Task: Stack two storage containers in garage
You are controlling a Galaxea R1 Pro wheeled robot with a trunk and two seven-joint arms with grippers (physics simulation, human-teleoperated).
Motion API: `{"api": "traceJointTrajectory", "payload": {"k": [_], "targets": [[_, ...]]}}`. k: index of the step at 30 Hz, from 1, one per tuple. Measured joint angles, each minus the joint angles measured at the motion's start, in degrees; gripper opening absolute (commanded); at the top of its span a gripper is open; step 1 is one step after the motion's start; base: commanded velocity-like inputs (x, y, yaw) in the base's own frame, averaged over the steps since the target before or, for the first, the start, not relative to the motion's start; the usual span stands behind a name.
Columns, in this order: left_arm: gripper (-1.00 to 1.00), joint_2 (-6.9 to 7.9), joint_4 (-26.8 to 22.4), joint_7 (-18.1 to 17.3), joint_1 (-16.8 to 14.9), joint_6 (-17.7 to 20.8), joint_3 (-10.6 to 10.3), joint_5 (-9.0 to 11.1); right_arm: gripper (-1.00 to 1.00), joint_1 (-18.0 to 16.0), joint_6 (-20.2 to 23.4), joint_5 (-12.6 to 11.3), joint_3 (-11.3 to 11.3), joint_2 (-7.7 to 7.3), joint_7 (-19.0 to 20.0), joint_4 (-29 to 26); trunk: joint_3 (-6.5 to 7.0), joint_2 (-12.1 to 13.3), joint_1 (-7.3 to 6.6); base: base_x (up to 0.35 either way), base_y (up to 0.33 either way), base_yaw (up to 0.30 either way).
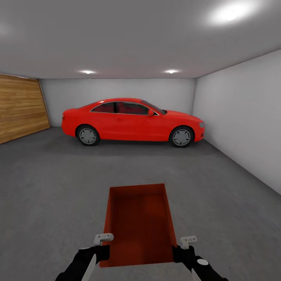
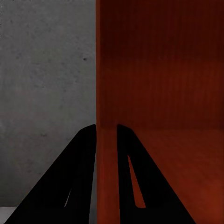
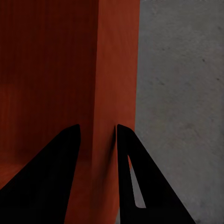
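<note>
One rust-red open-top storage container (image 1: 138, 222) sits between my two arms, low and centred in the head view, over the garage's dark grey concrete floor (image 1: 47, 187). My left gripper (image 1: 102, 249) is shut on the container's left wall; in the left wrist view its black fingers (image 2: 81, 163) straddle that wall (image 2: 106, 93). My right gripper (image 1: 180, 249) is shut on the right wall, and its fingers (image 3: 126, 158) pinch that wall's edge (image 3: 116, 70). The container is empty. The second container is out of view.
A red car (image 1: 132, 121) is parked across the far end of the garage. A honey-coloured wooden panel door (image 1: 19, 109) lines the left side and a white-grey wall (image 1: 242, 117) runs along the right. Concrete floor stretches between me and the car.
</note>
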Motion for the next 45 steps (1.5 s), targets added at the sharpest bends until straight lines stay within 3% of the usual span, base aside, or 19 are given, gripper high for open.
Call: {"api": "traceJointTrajectory", "payload": {"k": [19, 32, 45], "targets": [[-1.0, -0.01, 0.02, 0.01, 0.0, 0.0, 0.03, 0.01, -1.0, 0.0, 0.0, 0.01, 0.03, 0.0, -0.01, 0.01, 0.0, 0.0, 0.0, 0.003, 0.0, 0.0], [-1.0, -0.01, 0.01, 0.01, 0.0, 0.0, 0.04, 0.02, -1.0, 0.0, 0.0, 0.01, 0.03, 0.0, -0.01, 0.01, 0.0, -0.01, -0.03, 0.254, 0.0, 0.0], [-1.0, -0.01, 0.01, 0.01, 0.01, 0.0, 0.08, 0.02, -1.0, -0.01, 0.0, 0.01, 0.04, 0.01, -0.03, 0.01, 0.0, 0.0, 0.0, 0.029, -0.005, 0.0]]}}
